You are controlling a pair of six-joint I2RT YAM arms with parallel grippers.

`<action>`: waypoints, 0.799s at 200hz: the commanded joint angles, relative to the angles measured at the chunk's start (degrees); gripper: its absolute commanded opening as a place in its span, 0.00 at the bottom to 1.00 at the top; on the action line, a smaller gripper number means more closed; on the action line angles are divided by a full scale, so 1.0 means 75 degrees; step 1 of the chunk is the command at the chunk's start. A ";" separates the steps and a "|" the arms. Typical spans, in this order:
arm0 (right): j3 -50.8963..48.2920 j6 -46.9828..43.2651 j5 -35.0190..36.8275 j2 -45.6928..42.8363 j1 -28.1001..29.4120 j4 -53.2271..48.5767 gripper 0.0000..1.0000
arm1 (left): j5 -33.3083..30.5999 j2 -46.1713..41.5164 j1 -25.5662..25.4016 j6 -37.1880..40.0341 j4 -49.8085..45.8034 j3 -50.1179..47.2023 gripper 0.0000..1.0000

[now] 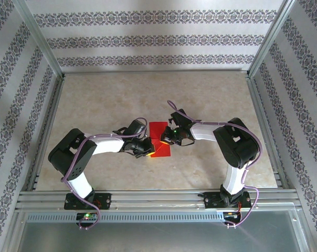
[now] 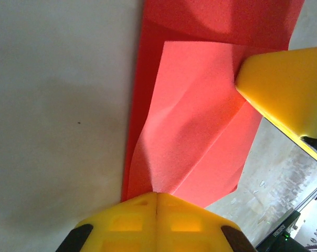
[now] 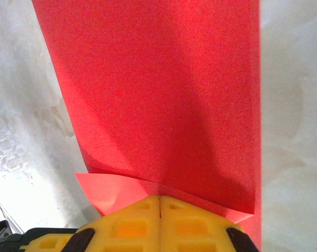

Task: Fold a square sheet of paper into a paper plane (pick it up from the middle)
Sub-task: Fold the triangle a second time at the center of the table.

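Red paper sheet (image 1: 159, 129), thin, bright and partly folded, lies at the middle of the beige marbled tabletop (image 1: 95, 100), between the two arms. From above, the left gripper (image 1: 147, 152) meets the sheet's near left corner and the right gripper (image 1: 167, 137) meets its right edge, so the two tools sit close together over the paper.

In the left wrist view, the red paper sheet (image 2: 200, 131) shows a lighter folded flap on a darker layer. The flap buckles upward and narrows into the left gripper (image 2: 156, 197), whose yellow fingers are pressed together, pinching it. A yellow finger of the right gripper (image 2: 284, 89) rests on the flap's far corner.

In the right wrist view, the right gripper (image 3: 159, 198) has its fingers closed tight, tips against a folded edge of the sheet (image 3: 158, 94). Whether paper is caught between them cannot be told.
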 commanded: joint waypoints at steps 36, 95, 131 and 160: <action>-0.0149 -0.0564 -0.0016 -0.0629 0.0191 -0.0049 0.02 | -0.0208 0.0322 0.0053 0.0031 -0.0465 -0.0128 0.00; -0.0311 -0.0053 0.0054 -0.0476 0.0779 -0.0050 0.00 | -0.0191 0.0357 0.0058 0.0058 -0.0471 -0.0106 0.00; -0.0371 0.0088 -0.0003 -0.0328 0.0869 -0.0045 0.00 | -0.0200 0.0340 0.0057 0.0046 -0.0471 -0.0111 0.00; -0.0383 0.0112 -0.0128 -0.0293 0.0948 -0.0045 0.00 | -0.0201 0.0334 0.0053 0.0023 -0.0426 -0.0169 0.00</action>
